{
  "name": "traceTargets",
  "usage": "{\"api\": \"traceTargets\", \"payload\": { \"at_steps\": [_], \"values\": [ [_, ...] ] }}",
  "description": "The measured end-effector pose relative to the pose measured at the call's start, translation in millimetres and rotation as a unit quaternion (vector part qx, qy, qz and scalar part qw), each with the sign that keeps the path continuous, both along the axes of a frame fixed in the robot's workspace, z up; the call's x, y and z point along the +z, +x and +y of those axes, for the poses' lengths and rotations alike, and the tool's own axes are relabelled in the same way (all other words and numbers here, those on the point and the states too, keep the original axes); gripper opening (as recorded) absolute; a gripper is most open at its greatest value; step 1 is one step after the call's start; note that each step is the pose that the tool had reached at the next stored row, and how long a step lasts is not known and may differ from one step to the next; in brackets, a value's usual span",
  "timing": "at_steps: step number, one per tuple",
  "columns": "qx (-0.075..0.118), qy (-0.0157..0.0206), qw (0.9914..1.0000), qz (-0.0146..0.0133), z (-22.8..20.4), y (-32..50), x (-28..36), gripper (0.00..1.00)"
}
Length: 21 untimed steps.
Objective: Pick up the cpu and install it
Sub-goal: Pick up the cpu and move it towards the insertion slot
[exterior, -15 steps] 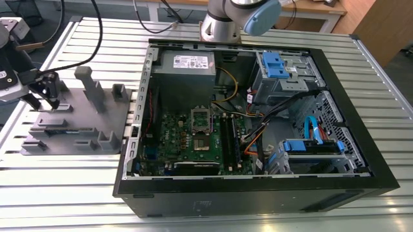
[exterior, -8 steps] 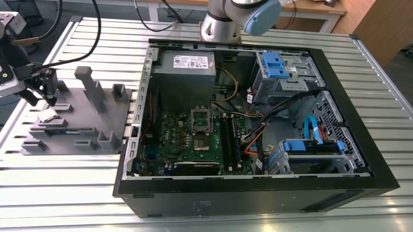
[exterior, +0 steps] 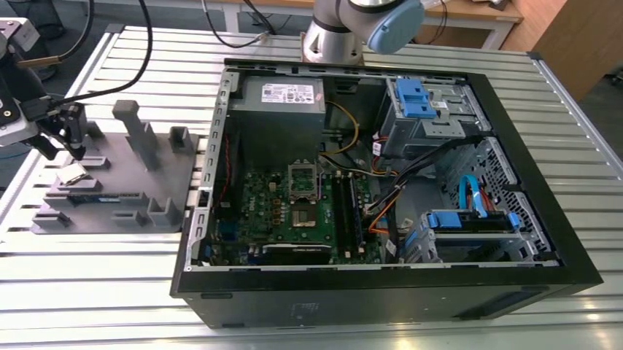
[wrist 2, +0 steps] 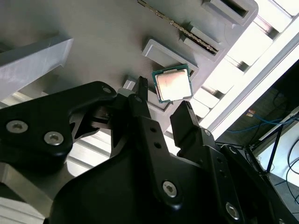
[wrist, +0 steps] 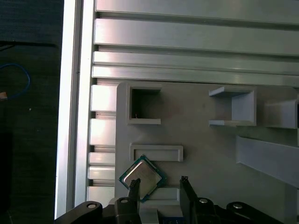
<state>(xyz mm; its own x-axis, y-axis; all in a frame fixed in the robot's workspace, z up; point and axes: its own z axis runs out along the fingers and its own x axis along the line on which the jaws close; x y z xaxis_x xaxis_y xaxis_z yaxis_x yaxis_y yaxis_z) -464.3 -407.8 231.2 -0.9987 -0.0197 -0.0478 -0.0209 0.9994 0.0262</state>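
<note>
One corner of the cpu [wrist: 145, 173] is hidden behind a finger [wrist: 134, 187] in the first wrist view. The grey tray [wrist: 201, 140] under it is cut off at the picture's edges. The cpu lies turned at a slant on the tray, just beside a flat raised frame [wrist: 156, 153]. The gripper [wrist: 159, 183] hangs close over it with its two fingers spread apart, so they are not squeezing the chip. I cannot tell if a finger touches it.

In the exterior view the cpu is too small to make out well. There the gripper is over the tray, at the exterior view's left, and the tray sits on the ribbed metal desk [exterior: 98, 292].

Now the count: one cpu, one tray, and one open computer case [exterior: 389, 292] beside the tray. There is also one long thin memory stick [wrist 2: 189, 31] standing in a tray slot — and two gripper fingers.
</note>
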Motion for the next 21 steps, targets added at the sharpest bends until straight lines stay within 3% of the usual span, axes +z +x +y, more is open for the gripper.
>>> {"api": "traceTargets", "payload": {
  "at_steps": [9,13,16,21],
  "values": [
    [0.002,-0.0001,1.00000,0.0001,-0.2,-2.4,-7.0,0.47],
    [-0.021,0.0000,0.99978,0.0000,-0.3,-2.9,-10.5,0.47],
    [-0.048,0.0000,0.99885,0.0000,-0.3,-2.9,-12.8,0.47],
    [-0.087,0.0000,0.99623,0.0001,-0.3,-3.0,-16.4,0.47]
  ]
}}
